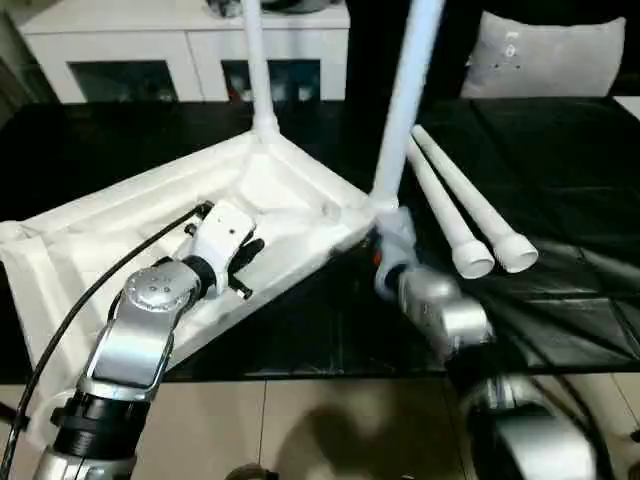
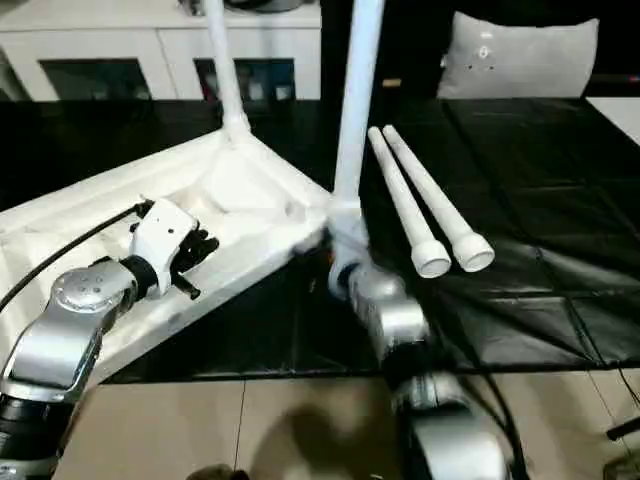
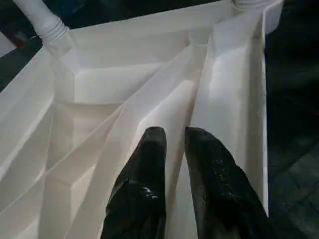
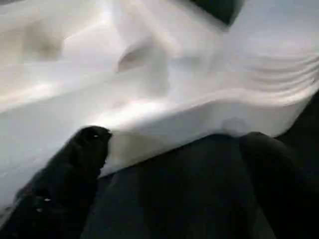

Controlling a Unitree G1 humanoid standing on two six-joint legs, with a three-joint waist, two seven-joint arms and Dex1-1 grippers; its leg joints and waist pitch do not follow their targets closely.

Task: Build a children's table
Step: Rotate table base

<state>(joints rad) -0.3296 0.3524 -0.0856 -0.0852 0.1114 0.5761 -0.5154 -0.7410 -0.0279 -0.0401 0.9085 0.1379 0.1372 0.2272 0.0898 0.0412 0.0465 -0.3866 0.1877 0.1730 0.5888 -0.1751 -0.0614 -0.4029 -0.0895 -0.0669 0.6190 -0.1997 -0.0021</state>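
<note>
Tabletop (image 1: pixel 270 195), white and upside down, lies tilted on the black worktop (image 1: pixel 560 170), ribbed underside facing up. Two legs stand upright in its corner sockets: one at the far corner (image 1: pixel 255 60), one at the near right corner (image 1: pixel 405 90). Two loose legs (image 1: pixel 460 200) lie side by side on the worktop just to the right. The left gripper (image 3: pixel 174 144) hovers inside the underside, its jaws nearly pressed together with a rib between the black fingers (image 3: pixel 149 164). The right gripper (image 4: pixel 174 144) sits at the near right corner, jaws spread and holding nothing, just under the tabletop's edge. Behind stand a white cabinet (image 1: pixel 190 45) and a cushion (image 1: pixel 545 55).
</note>
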